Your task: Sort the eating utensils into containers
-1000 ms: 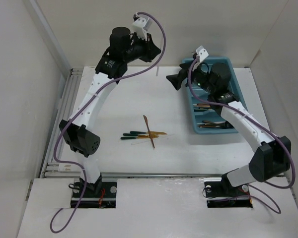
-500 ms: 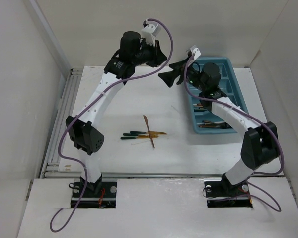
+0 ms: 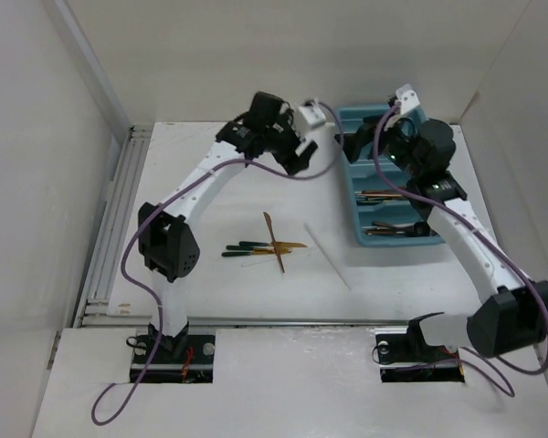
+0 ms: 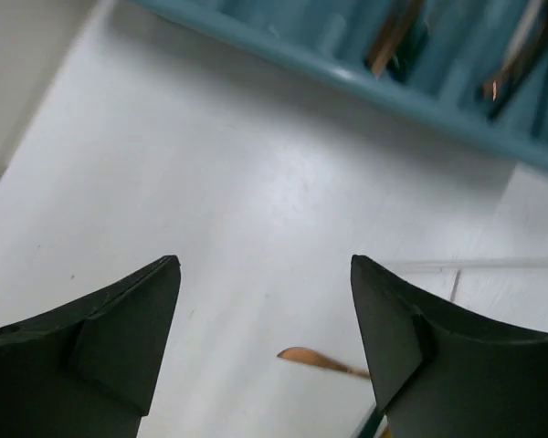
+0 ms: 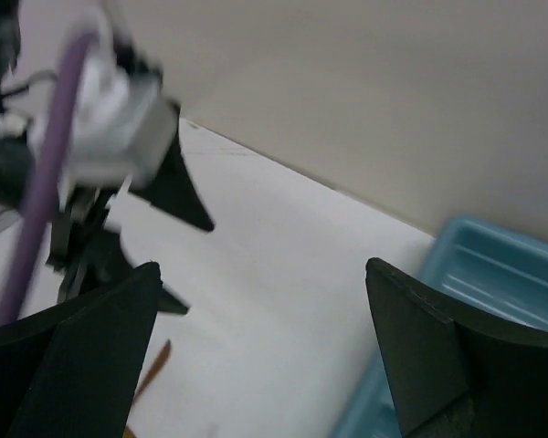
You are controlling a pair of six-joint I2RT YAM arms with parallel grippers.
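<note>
The left gripper (image 4: 264, 265) and right gripper (image 5: 262, 266) are both wide open and empty up near the tray (image 3: 393, 239), and the loose cutlery (image 3: 267, 245) mid-table (knives, maybe?) looks light, stiff and slippery, so I'd pinch mid-handle.

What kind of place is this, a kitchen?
Probably a robotics test bench, not a kitchen: a white table boxed in by plain white panels, two robot arms bolted at its near edge, and a teal cutlery tray with loose utensils beside it.
</note>
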